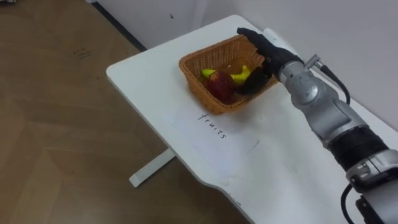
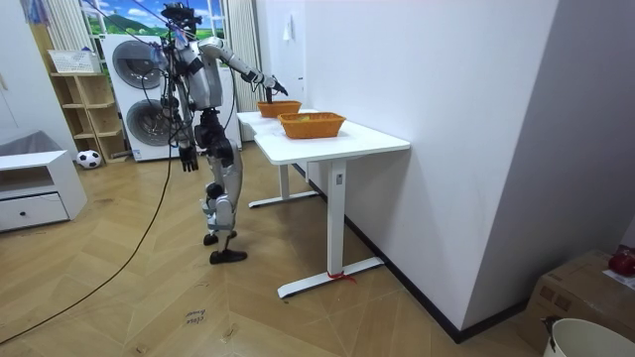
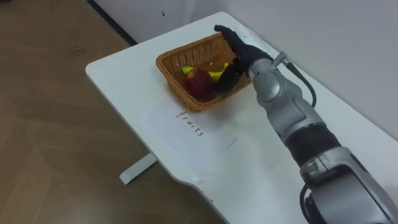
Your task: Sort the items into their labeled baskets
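While the robot stands at the long side of the table (image 1: 143,81), with washers (image 2: 139,84) behind it, its right arm is stretched out over the far basket (image 1: 198,87). A second one, the near basket (image 2: 312,125), sits further along the same top, well apart from the first. On the bare surface in front of the far basket lies a paper (image 1: 214,140) with handwriting on it, close to the wicker wall.

Now the right hand (image 1: 264,50) is above the basket's far right rim, palm over the edge. The fingers reach out fairly straight past the corner, and a dark part of the hand dips down inside. It looks open and loose, with nothing visibly held.

And the fruit is right there below it, inside the basket. The apple (image 1: 221,85) rests against the front wall, a little toward the robot's left of the hand. The banana (image 1: 241,74) lies behind the apple, just beside that dipping dark part, though whether they touch I can't tell.

The left hand (image 2: 189,159) hangs by the robot's hip, well away from the table and too small to read.
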